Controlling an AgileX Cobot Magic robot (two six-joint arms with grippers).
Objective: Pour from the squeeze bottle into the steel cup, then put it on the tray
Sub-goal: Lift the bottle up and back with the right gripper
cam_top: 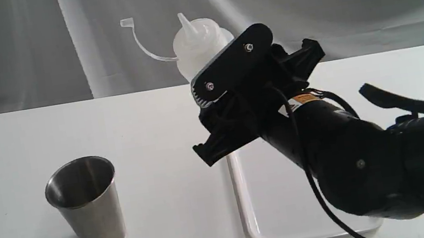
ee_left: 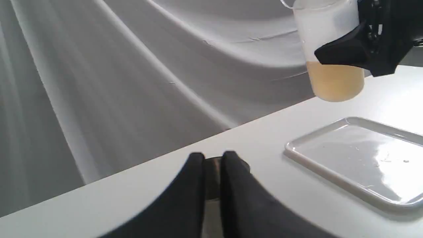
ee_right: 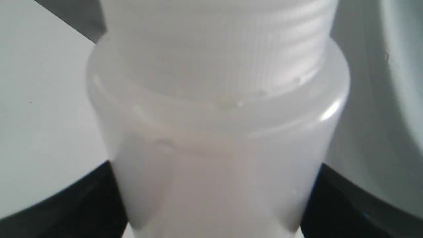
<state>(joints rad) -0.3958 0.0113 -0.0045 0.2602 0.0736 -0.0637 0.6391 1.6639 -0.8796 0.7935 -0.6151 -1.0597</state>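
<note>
My right gripper (cam_top: 215, 70) is shut on the squeeze bottle (cam_top: 201, 45) and holds it roughly upright in the air, above the far end of the tray (cam_top: 282, 196). The bottle's cap dangles on its tether to the left. Amber liquid fills the lower part of the bottle (ee_left: 335, 82), whose base hangs clear of the table beyond the tray (ee_left: 357, 155). In the right wrist view the bottle (ee_right: 214, 132) fills the picture between the black fingers (ee_right: 66, 211). The steel cup (cam_top: 86, 205) stands upright at the front left. My left gripper (ee_left: 213, 157) is shut, high over the table.
A white table (cam_top: 10, 145) carries everything, with a draped grey cloth (cam_top: 17, 51) behind it. The right arm (cam_top: 370, 162) reaches in from the lower right across the tray. A dark round shape shows just behind the left fingertips; I cannot tell what it is.
</note>
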